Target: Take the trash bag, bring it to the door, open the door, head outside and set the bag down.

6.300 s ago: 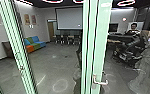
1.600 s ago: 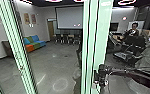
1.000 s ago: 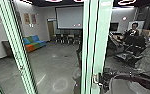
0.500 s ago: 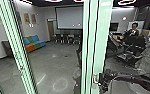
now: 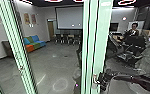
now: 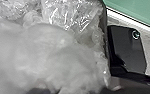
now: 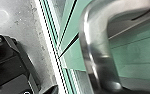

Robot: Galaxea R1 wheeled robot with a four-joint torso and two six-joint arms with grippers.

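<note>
The trash bag (image 6: 48, 55) lay near the left end effector, cropped, long axis indeterminate. The right end effector (image 5: 102, 79) partly obscured the door handle (image 5: 95, 79). Neither clamping state could be determined.

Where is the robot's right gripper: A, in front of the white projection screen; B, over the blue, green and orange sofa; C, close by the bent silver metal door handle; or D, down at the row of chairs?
C: the head view has the right gripper right by the bent silver metal handle on the pale green door frame, and the handle looms large in the right wrist view.
</note>
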